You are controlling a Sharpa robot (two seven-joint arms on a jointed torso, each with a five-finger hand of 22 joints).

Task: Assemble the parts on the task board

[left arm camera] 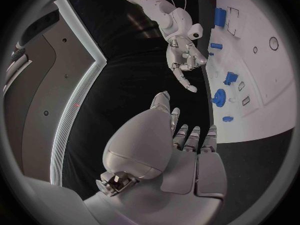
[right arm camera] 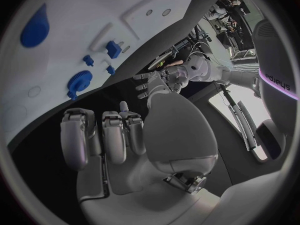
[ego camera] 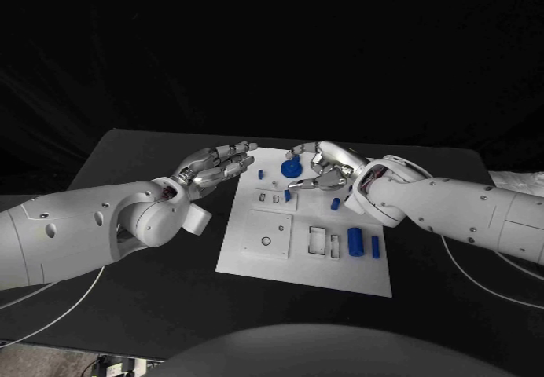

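Both silver hands, left hand (ego camera: 215,167) and right hand (ego camera: 321,169), hover empty, the left's fingers spread and the right's curled, beside a round toothed gear (ego camera: 292,168).

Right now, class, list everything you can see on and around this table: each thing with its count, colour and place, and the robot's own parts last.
Table: one, black, under everything.
Task board: one, white, middle of the table, with outlined recesses.
Gear: one, blue, round, at the board's far edge, beside the right hand's fingers.
Long parts: two, blue, upright bars side by side at the board's right edge.
Small parts: at least three, blue, scattered on the board's far half.
Cables: pale, trailing over the table by each arm.
Left hand: one, silver, fingers apart, holding nothing, left of the board's far end.
Right hand: one, silver, over the board's far edge, empty.
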